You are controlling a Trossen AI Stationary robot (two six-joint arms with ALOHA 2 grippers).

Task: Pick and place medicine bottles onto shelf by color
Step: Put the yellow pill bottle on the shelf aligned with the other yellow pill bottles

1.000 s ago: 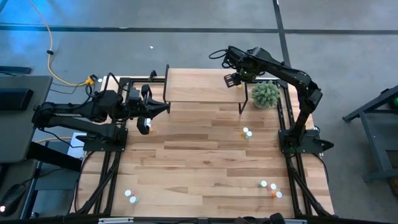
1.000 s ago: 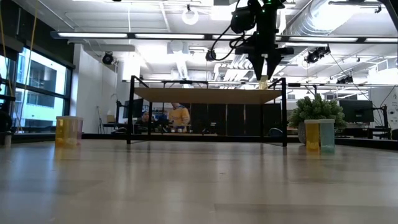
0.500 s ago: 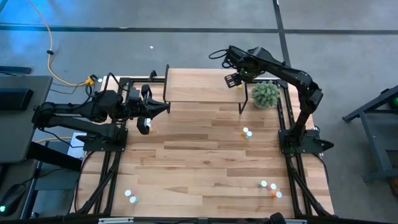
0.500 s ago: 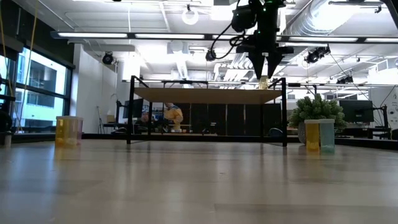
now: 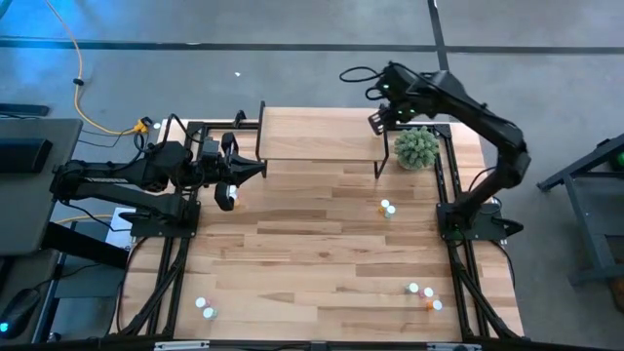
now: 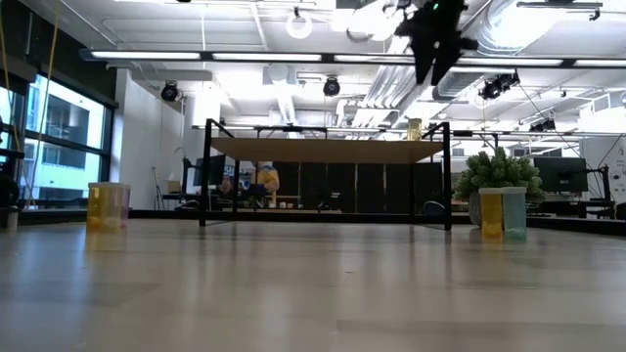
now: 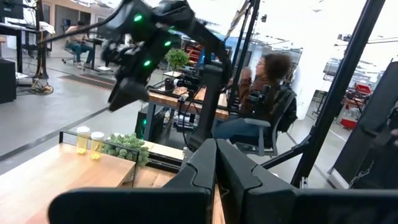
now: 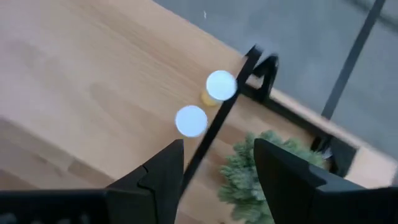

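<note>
The shelf (image 5: 320, 135) stands at the table's far edge. Two white-capped medicine bottles (image 8: 221, 85) (image 8: 191, 119) stand upright on its right end; the farther one has a yellow body. The low view shows one of these bottles (image 6: 415, 129) on the shelf top. My right gripper (image 5: 376, 119) hangs open well above them, tilted down, with nothing between its fingers (image 8: 163, 169). My left gripper (image 5: 257, 168) is shut and empty, held level over the table's left side. More bottles (image 5: 387, 208) (image 5: 425, 296) (image 5: 204, 308) stand on the tabletop.
A round green plant (image 5: 416, 146) stands just right of the shelf, under my right arm. Yellow bottles (image 6: 108, 205) (image 6: 491, 212) stand on the table to either side of the shelf. A person (image 7: 264, 93) sits beyond the table's right side.
My right gripper has risen from just above the bottle on the shelf's right end and has drawn back toward the table's right edge, rolling a little. The bottles have stayed upright on the shelf.
</note>
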